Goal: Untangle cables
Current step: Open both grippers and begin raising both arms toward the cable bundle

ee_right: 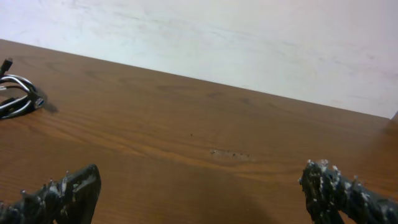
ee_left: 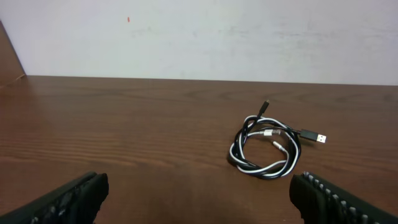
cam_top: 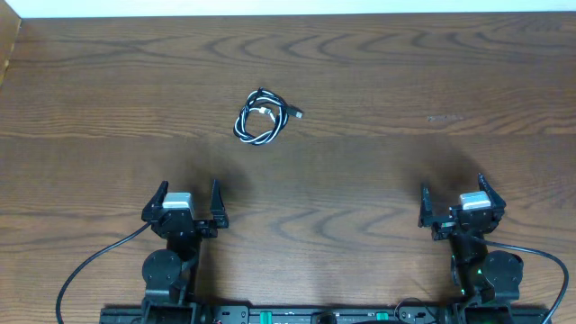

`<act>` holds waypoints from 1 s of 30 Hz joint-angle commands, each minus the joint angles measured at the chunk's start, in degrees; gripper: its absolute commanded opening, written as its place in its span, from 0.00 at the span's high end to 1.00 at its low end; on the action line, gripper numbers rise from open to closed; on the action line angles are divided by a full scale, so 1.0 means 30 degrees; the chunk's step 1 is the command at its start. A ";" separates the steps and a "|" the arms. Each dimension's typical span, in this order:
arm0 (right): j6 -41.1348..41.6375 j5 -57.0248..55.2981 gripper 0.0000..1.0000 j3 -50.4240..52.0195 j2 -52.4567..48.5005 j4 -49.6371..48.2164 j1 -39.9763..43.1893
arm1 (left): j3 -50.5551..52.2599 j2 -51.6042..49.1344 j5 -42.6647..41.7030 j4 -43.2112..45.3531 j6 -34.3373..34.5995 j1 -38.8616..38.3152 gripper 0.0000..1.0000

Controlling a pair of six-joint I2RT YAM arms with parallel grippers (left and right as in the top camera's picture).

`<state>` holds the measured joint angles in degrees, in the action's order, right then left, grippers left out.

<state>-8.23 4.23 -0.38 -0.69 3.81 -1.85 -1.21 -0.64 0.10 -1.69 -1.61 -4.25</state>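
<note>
The black and white cables lie coiled together in one small loop on the brown table, at the back and left of centre. They also show in the left wrist view, ahead and to the right, with a USB plug sticking out. The coil's edge shows at the far left of the right wrist view. My left gripper is open and empty near the front edge, well short of the coil. My right gripper is open and empty at the front right, far from the coil.
The wooden table ends at a white wall along the back. A faint scuff mark lies on the table at the back right. Black wires run from both grippers' wrists out toward the front corners.
</note>
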 commanded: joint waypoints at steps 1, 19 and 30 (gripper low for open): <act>-0.0066 -0.0080 0.01 0.0022 0.0044 0.0087 -0.0131 | 0.0328 -0.0007 0.0124 -0.0794 -0.0262 -0.0073 0.02; -0.0058 0.1909 0.01 0.0022 0.0044 -0.1872 -0.0131 | 0.0328 -0.0007 0.0117 0.0678 -0.0299 -0.0073 0.02; -0.1610 0.4000 0.01 -0.0087 0.0044 -0.2426 -0.0131 | 0.0197 -0.0007 -0.3286 0.3461 -0.2630 -0.0073 0.02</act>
<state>-9.37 11.97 -0.38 -0.71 -3.44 -1.85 -0.78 -0.71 -3.31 8.19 -4.71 -4.25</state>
